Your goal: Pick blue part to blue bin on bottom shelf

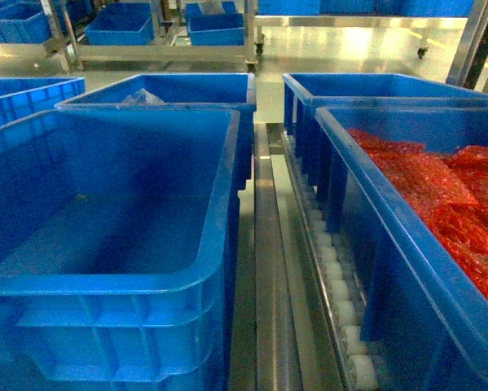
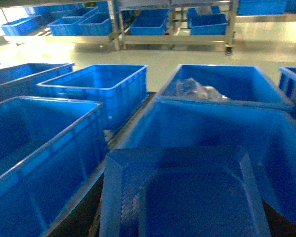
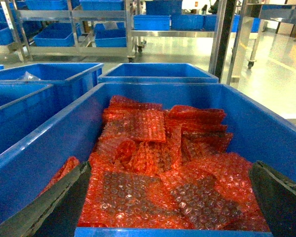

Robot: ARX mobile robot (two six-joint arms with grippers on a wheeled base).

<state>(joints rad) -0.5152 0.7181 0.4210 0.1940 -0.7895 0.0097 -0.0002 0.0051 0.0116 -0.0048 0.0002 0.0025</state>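
In the left wrist view the blue part (image 2: 182,197) fills 6 o'clock, with the blue bin (image 2: 212,123) open at 12 o'clock beyond it. It hides the left fingers, so I cannot tell their state. The right fingers (image 3: 59,207) stand wide and empty over the red bags (image 3: 152,163). I judge the dimpled part light and pliable, so grip its flat border, not the raised centre.

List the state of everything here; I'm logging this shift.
Large bright-blue plastic crate, front left: empty.
Blue crate behind it: holds crumpled clear plastic.
Blue plastic crate, right: full of red bubble-wrap bags.
Blue textured part: over the empty crate, not in it.
Right claw: open, above the red bags.
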